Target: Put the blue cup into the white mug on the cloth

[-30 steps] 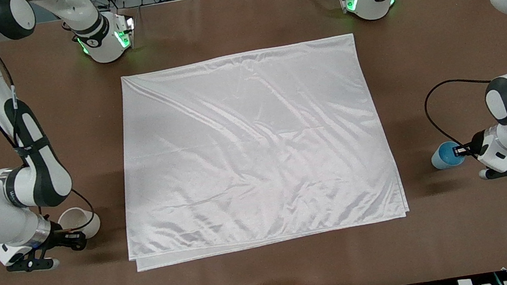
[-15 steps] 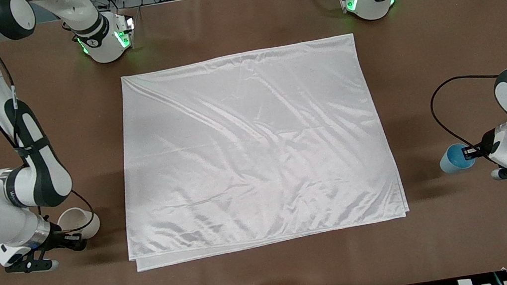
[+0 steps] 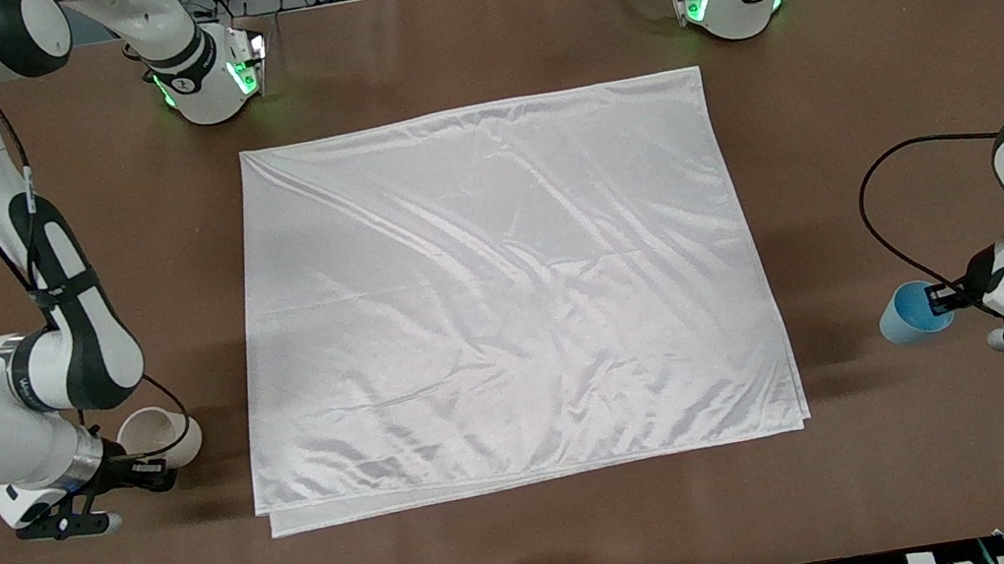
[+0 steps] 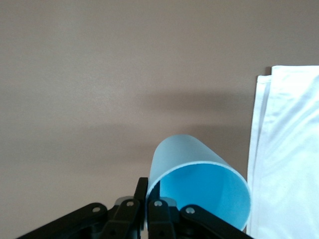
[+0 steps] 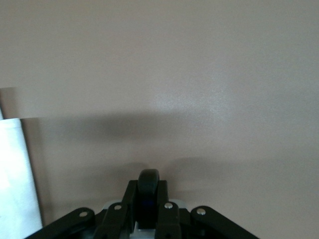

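Note:
The blue cup is tipped sideways, its rim pinched by my left gripper over the bare table beside the cloth's corner at the left arm's end. In the left wrist view the shut fingers clamp the cup's wall, one inside and one outside. The white mug is at the right arm's end beside the cloth. My right gripper is shut on its black handle, and the mug's body is hidden in the right wrist view. The white cloth lies flat mid-table.
Brown table all round the cloth. The cloth's folded edge shows in the left wrist view and in the right wrist view. Both arm bases stand along the table edge farthest from the front camera.
My left gripper has carried the blue cup away from the cloth, toward the left arm's end of the table. The right gripper and mug have barely shifted.

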You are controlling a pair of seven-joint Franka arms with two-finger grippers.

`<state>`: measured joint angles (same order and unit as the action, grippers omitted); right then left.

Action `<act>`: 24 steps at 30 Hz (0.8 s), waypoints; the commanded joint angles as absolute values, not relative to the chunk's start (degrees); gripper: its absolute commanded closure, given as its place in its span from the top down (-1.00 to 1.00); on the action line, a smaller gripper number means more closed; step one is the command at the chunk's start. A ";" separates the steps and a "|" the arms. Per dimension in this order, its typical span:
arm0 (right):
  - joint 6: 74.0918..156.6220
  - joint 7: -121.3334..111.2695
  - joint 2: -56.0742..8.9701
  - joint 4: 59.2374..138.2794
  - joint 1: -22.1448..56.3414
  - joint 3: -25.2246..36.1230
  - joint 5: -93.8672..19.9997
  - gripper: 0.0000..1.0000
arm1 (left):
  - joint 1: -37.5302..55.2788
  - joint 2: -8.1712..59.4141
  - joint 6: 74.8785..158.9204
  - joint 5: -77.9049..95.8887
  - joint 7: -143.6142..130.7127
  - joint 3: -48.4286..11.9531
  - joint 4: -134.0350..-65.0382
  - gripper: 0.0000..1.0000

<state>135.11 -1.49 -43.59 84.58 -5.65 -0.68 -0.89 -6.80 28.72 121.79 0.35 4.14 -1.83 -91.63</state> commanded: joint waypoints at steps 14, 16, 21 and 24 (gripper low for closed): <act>126.74 -0.53 -37.36 84.29 -2.90 -1.14 -1.41 -1.00 | -6.24 24.00 115.23 -0.17 3.69 -2.11 -88.59 -1.00; 126.21 0.78 -37.18 84.29 -2.46 -1.23 -1.49 -1.00 | -6.24 23.56 115.05 -0.09 3.69 -2.11 -88.59 -1.00; 125.68 3.68 -36.65 84.37 -0.80 -1.23 -1.49 -1.00 | -6.24 22.41 113.65 -0.18 3.69 -2.20 -88.51 -1.00; 125.07 5.88 -36.56 84.29 0.35 -1.23 -1.49 -1.00 | -6.24 21.89 112.16 -0.18 3.69 -2.20 -87.28 -1.00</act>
